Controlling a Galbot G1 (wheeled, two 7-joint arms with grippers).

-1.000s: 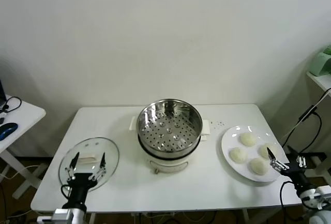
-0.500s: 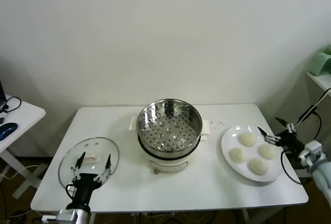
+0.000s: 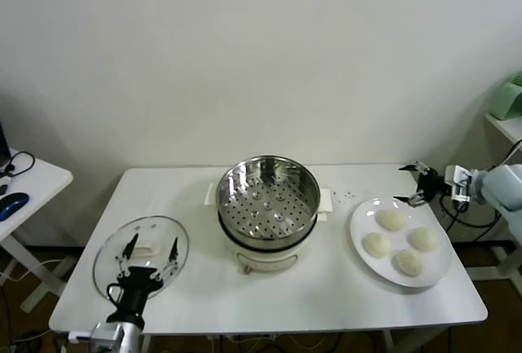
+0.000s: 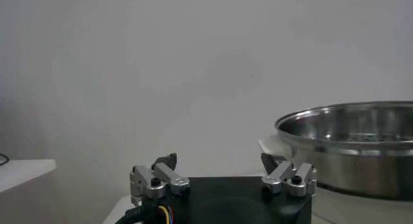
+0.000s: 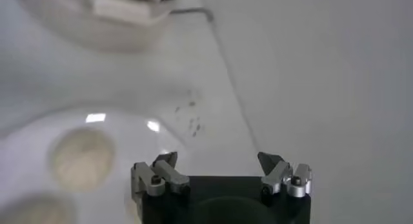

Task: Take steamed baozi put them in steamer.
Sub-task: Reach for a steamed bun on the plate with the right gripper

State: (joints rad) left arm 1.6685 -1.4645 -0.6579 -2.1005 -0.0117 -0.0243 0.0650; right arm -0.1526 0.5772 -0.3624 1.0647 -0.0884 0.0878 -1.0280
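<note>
Several off-white steamed baozi (image 3: 392, 220) lie on a flat white plate (image 3: 356, 235) at the table's right. The shiny perforated steamer (image 3: 267, 202) stands mid-table on its white base, with nothing inside. My right gripper (image 3: 412, 183) hovers open just beyond the plate's far edge, holding nothing. In the right wrist view its gripper (image 5: 218, 159) stands over the table, beside a baozi (image 5: 82, 157) on the plate. My left gripper (image 3: 151, 247) waits open at the front left, over the glass lid. The left wrist view shows that gripper (image 4: 219, 161) with the steamer (image 4: 352, 148) beyond it.
A round clear glass lid (image 3: 110, 255) lies at the table's front left. A side table with a blue mouse (image 3: 12, 205) stands to the left. A green object (image 3: 510, 99) sits on a shelf to the right, with cables hanging below it.
My right gripper has swung from the plate's near right edge to beyond its far edge, still open. The left gripper shifted slightly over the lid.
</note>
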